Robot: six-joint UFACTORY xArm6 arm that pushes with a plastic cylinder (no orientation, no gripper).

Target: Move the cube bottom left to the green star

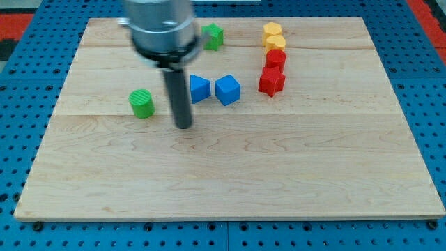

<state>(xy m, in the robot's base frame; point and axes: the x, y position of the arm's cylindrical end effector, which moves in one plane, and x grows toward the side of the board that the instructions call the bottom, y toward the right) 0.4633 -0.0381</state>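
camera view, blue cube [227, 90] corner-on, tip [183, 125] left

My tip [183, 126] sits on the wooden board [230, 181]. Just up and to its right is a blue block [199, 88], partly hidden behind my rod, and next to that, further right, the blue cube [227, 90]. To my tip's left is the green cylinder [141, 103], apart from it. The green star [213, 36] lies well above, near the view's top. Far to the upper right, two yellow blocks [273, 35] and two red blocks [272, 72] form a column.
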